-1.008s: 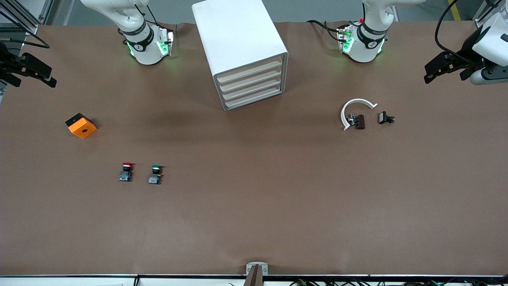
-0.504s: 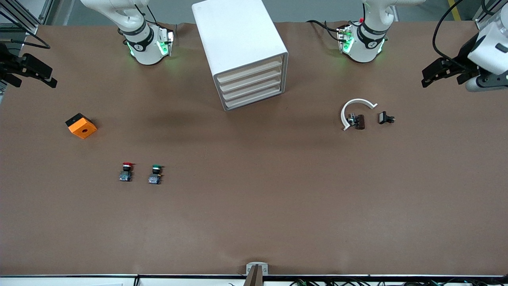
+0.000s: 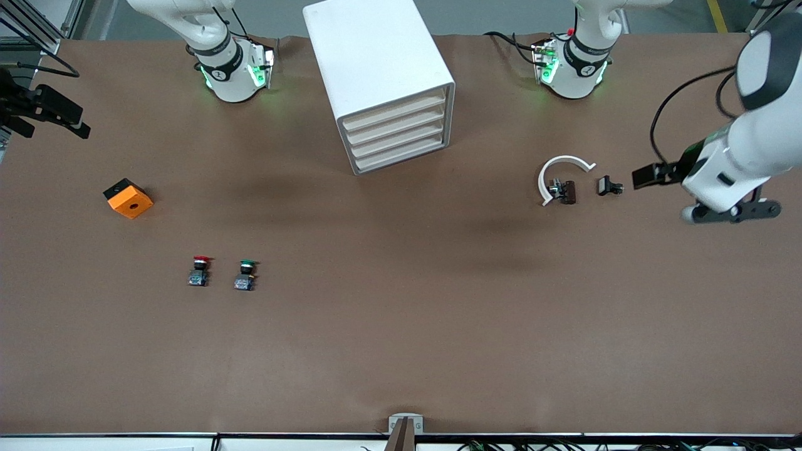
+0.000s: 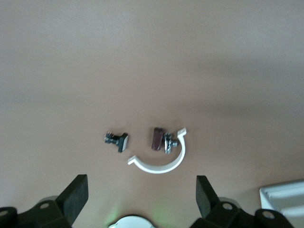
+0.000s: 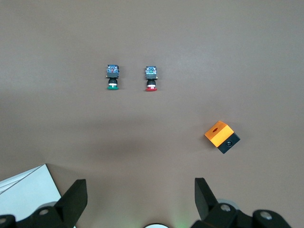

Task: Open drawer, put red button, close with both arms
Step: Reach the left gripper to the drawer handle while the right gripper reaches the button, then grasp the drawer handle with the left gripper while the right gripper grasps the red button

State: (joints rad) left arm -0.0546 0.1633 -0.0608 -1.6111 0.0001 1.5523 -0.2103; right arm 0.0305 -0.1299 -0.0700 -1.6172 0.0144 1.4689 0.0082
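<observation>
4 cabinet drawers [image 3: 396, 139] all shut, red button [image 3: 199, 270] on the table beside its green twin [image 3: 245, 275]; left gripper [image 4: 141, 197] and right gripper [image 5: 140, 196] wide open, empty, poised to start.

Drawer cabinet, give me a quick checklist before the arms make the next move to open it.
1. All four drawers of the cabinet shut, cream fronts flush: ok, none opened yet.
2. Red button on the table beside the green button, untouched: ok.
3. Left gripper open and holding nothing, over the table near the white clamp ring: ok.
4. Right gripper open and holding nothing, waiting at the right arm's end of the table: ok.
5. Table in front of the drawers free for one to slide out: ok.
6. Which drawer to open: cannot tell.
</observation>
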